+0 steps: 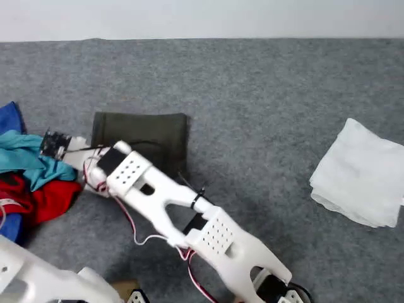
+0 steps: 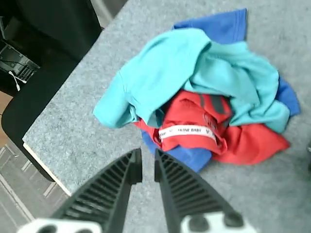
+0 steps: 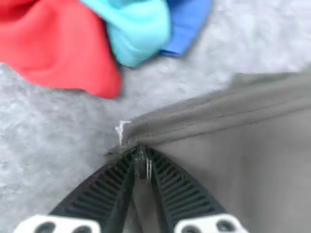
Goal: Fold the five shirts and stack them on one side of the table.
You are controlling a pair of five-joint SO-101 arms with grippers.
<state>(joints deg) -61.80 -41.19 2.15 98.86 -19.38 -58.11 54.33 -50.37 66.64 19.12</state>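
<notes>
Nearest you, the left end effector [image 2: 146,164] hangs over a bare patch of the grey bench [image 1: 265,95], close to its edge. It is all but clenched, with only a sliver between the ribbed fingers [image 2: 172,189], and it grips nothing. Just beyond its tips you see the loose heap of shirts. The red shirt [image 2: 243,138] is at the bottom front with its white neck label facing up. The teal shirt [image 2: 194,73] is draped over it, and the blue shirt [image 2: 221,24] shows from underneath on the far side.

Your right arm [image 1: 189,208] stretches diagonally across the bench. Its end effector [image 3: 142,156] is clenched on the stitched hem of the dark olive shirt [image 1: 142,136], right at a corner, and the fabric is pinched between the fingertips. That shirt lies flat as a folded rectangle, with its long axis running left to right in the high view. The gripped edge points toward the heap, which sits just beside it without touching.

Well apart, on the other side of the bench, the white shirt [image 1: 360,173] rests folded into a rough square, turned at a slight angle.
</notes>
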